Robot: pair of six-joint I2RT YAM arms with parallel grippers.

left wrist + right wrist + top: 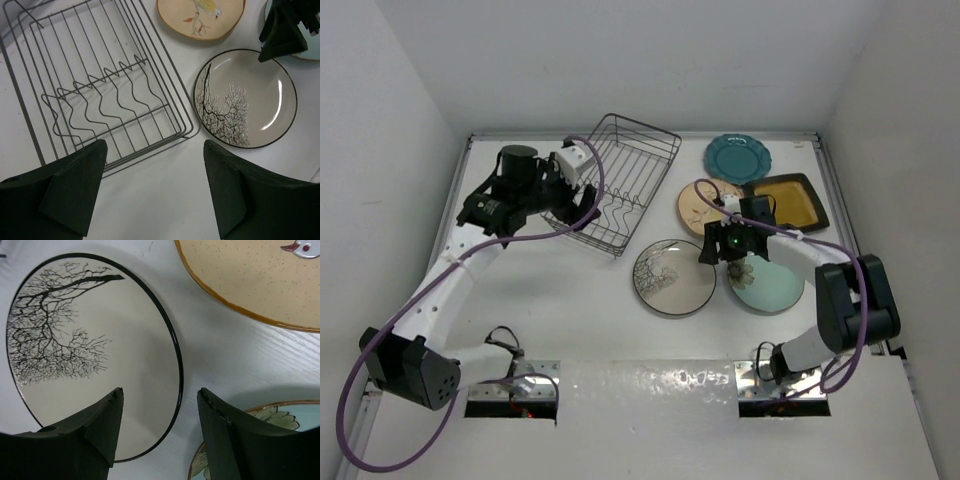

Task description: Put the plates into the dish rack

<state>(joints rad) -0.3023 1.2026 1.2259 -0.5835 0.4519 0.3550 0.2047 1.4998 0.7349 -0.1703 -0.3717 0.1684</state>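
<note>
right wrist | right gripper (160,392) spread, grey plate (125,340) rim between fingers (97,425) | left gripper (155,145) spread over dish rack (132,92) edge

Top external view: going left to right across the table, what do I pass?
dish rack → grey dark-rimmed plate → scalloped teal plate → square amber plate. The cream plate and pale aqua plate overlap these sideways, so I've left them out.
</note>
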